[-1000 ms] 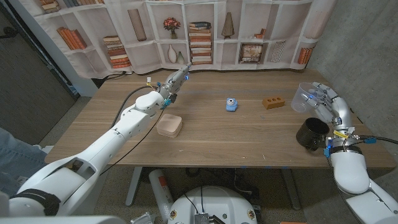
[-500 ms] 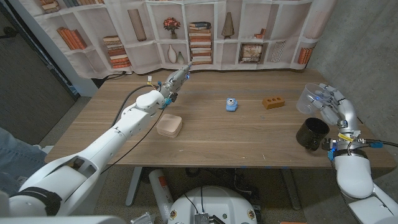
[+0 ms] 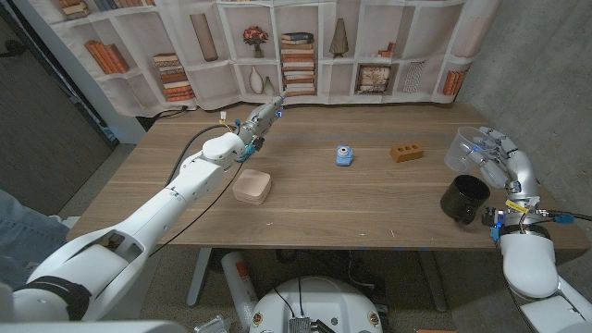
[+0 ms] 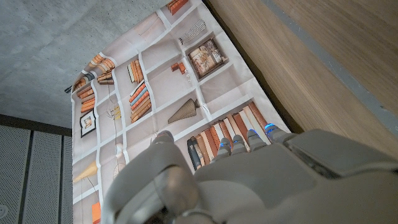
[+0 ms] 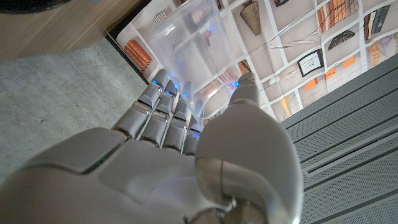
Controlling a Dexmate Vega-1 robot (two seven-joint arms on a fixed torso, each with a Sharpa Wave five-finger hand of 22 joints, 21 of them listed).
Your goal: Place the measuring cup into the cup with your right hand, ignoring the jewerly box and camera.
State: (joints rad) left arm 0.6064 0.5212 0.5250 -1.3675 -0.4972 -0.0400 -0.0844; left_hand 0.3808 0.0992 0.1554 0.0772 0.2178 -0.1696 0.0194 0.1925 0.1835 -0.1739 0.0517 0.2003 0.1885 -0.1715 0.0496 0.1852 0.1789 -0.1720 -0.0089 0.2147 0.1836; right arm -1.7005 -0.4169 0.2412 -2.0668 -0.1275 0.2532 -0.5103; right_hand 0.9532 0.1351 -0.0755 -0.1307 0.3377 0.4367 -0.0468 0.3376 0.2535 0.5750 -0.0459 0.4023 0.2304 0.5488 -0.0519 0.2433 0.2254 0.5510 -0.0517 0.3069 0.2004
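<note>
1. Your right hand [image 3: 499, 159] holds the clear measuring cup [image 3: 462, 146] at the table's right edge, fingers and thumb clamped on its wall; the right wrist view shows the grip [image 5: 186, 43].
2. The measuring cup sits just beyond the black cup [image 3: 463, 199], seemingly lifted off the wooden table [image 3: 370, 208], though that is hard to judge.
3. Your left hand [image 3: 260, 121] reaches toward the middle of the table's far edge; you cannot tell from here whether its fingers are apart.
4. The blue camera [image 3: 344, 155], brown block [image 3: 405, 152] and beige jewelry box [image 3: 252, 188] lie well apart from the cup.
</note>
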